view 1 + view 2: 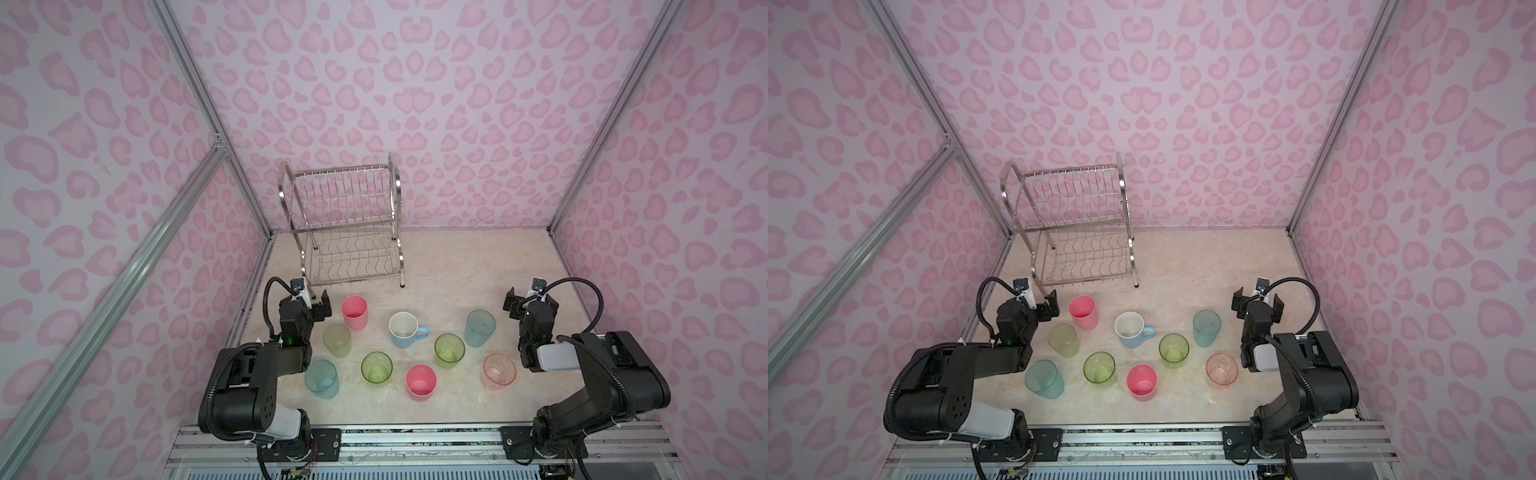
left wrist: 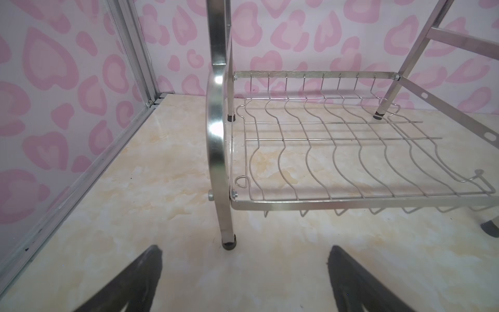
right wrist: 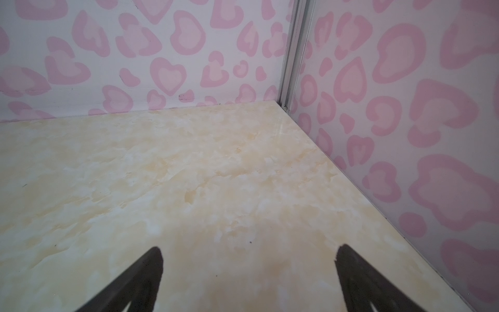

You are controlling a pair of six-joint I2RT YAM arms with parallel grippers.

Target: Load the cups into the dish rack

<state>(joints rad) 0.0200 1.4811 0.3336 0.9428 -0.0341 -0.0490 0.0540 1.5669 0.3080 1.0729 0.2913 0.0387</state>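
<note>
In both top views my left gripper (image 1: pixel 316 300) is spread wide with nothing in it, and the dish rack (image 1: pixel 345 224) stands just ahead of its fingertips. All nine cups stand upright on the table (image 1: pixel 453 266). A pink cup (image 1: pixel 354 311) sits just beside that gripper on its inner side, a pale green cup (image 1: pixel 336 340) is alongside its wrist, and a teal cup (image 1: pixel 322 378) is further back by the forearm. My right gripper (image 1: pixel 530 300) is just as wide and also holds nothing. A second teal cup (image 1: pixel 481 327) stands near its inner side and a peach cup (image 1: pixel 499 370) behind it, by the arm. Between the two grippers stand the blue mug (image 1: pixel 405 330), two green cups (image 1: pixel 449 350) (image 1: pixel 377 368) and a second pink cup (image 1: pixel 421 381). The cups show only from above. The left wrist view adds what the top views cannot: the rack's near foot (image 2: pixel 229 244) straight ahead between the spread fingers (image 2: pixel 151 267), apart from both, and the wavy wires of the lower shelf (image 2: pixel 337 162) ahead toward the inner side. The right wrist view shows only marbled tabletop ahead of its wide fingers (image 3: pixel 151 270), running to the corner post (image 3: pixel 293 54) where the heart-patterned walls (image 3: pixel 162 54) meet.
</note>
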